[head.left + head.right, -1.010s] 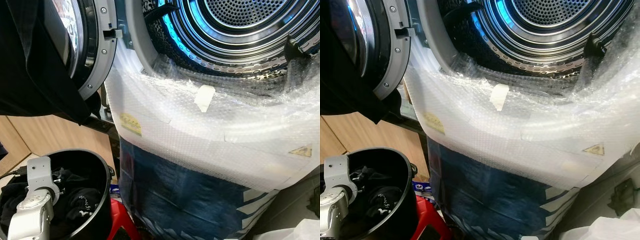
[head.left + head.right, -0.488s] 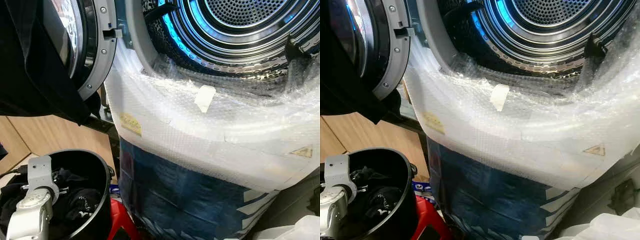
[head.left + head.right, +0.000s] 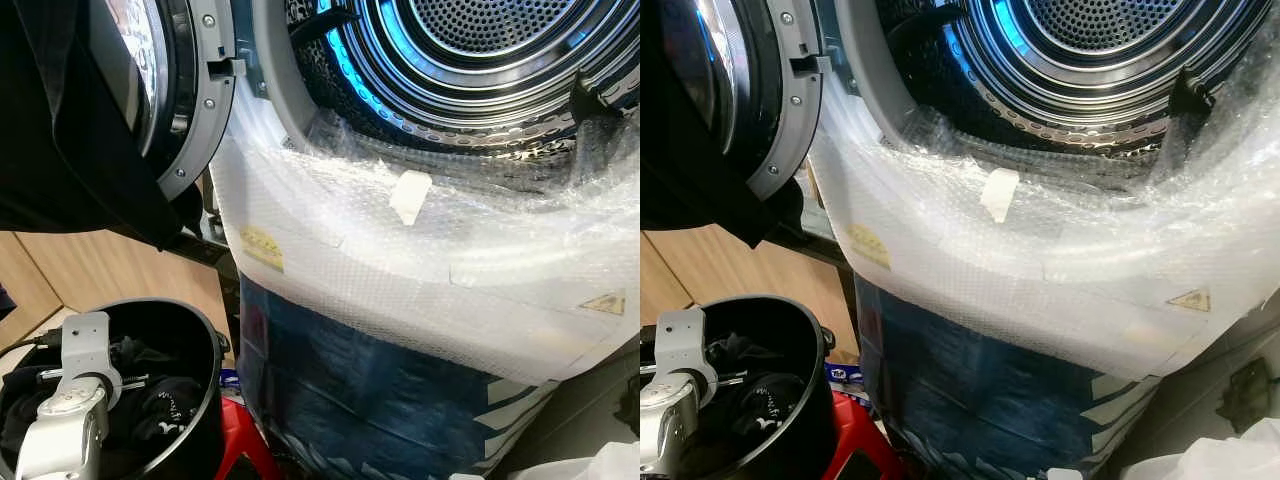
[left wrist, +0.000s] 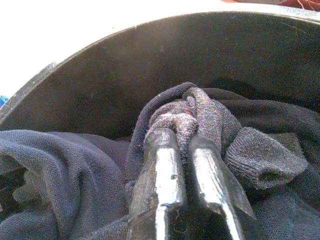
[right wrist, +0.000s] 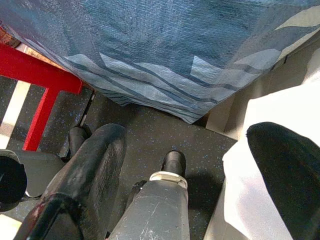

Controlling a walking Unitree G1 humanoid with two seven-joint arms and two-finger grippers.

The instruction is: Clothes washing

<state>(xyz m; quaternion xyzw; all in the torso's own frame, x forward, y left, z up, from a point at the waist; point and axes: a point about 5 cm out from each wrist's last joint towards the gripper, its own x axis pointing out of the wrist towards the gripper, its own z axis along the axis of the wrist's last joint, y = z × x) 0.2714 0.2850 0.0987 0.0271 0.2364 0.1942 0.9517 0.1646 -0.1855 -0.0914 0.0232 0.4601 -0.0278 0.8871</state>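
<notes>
My left gripper (image 4: 180,137) is down inside a black bucket (image 3: 205,340) at the lower left, shut on a fold of grey knit cloth (image 4: 200,107). More dark clothes (image 4: 60,170) lie around it in the bucket. The silver left wrist (image 3: 85,350) stands over the bucket's rim. Ahead, the washing machine's steel drum (image 3: 470,50) is open, with its round door (image 3: 190,90) swung to the left. My right gripper (image 5: 187,132) hangs low by the machine's base, open, with nothing between its fingers (image 5: 95,165).
Bubble wrap (image 3: 400,260) and blue sheeting (image 3: 350,390) cover the machine's front. A black garment (image 3: 60,130) drapes over the door. The bucket sits beside a red stool (image 3: 240,440). White plastic (image 3: 600,465) lies at the lower right, on a dark speckled floor (image 5: 150,125).
My left wrist has shifted slightly to the right over the bucket. The white plastic at the lower right has moved a little.
</notes>
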